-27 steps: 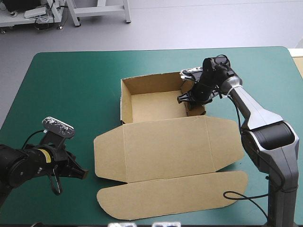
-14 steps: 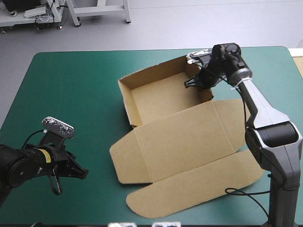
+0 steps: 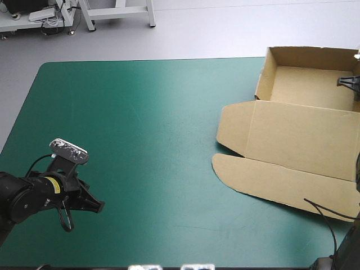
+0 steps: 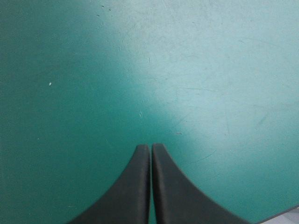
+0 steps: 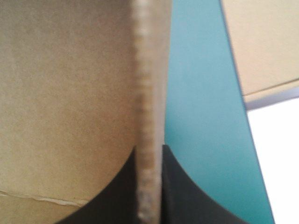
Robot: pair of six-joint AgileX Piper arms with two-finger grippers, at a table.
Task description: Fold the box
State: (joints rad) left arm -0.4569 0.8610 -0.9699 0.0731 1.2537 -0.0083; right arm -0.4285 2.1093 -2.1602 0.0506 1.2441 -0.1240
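Note:
The brown box (image 3: 304, 135) lies at the table's far right as an open tray with raised walls; its lid (image 3: 281, 180) lies flat toward the front. My right gripper (image 3: 347, 81) shows only at the tray's right wall. In the right wrist view, that gripper (image 5: 149, 151) is shut on the wall's top edge (image 5: 149, 84), one black finger on each side. Near the front left corner, my left gripper (image 3: 95, 207) is far from the box. The left wrist view shows it (image 4: 150, 147) shut on nothing above bare cover.
The teal-green cover (image 3: 140, 124) stretches between the left arm and the box. The box lies near the table's right edge. In the right wrist view, a strip of cover (image 5: 201, 116) runs beside the held wall, with another pale board (image 5: 266, 42) beyond it.
The right gripper shut on the tray's wall and dragged the box from the table's middle to the far right, turning it. The left arm has not moved.

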